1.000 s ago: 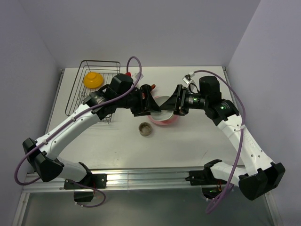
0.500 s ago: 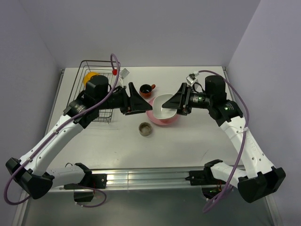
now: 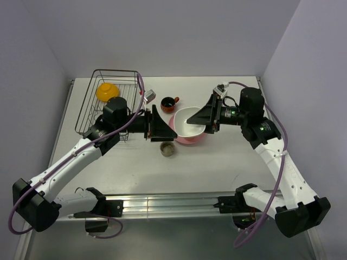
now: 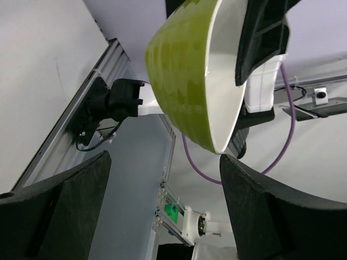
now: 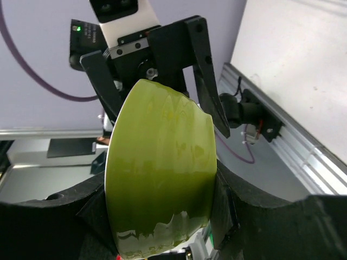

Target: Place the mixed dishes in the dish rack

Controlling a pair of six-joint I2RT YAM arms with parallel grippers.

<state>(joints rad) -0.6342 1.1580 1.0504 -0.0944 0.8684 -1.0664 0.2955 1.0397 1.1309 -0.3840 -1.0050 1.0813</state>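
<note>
right pincer (image 3: 206,122): clamped on the rim of the white squarish bowl (image 3: 187,119)
white squarish bowl: held roughly upright, green outside facing down, over the pink plate (image 3: 190,140), mid-table
left pincer (image 3: 160,125): jaws wide apart, holding nothing, just left of the bowl, not touching it
pink plate: flat on the table (image 3: 227,162), centre
grey-brown dish (image 3: 167,148): near side of the plate, close by
mug (image 3: 169,103): toward the far edge, apart from the plate
dish rack (image 3: 87,111): far-left corner, orange-yellow bowl (image 3: 107,90) inside
</note>
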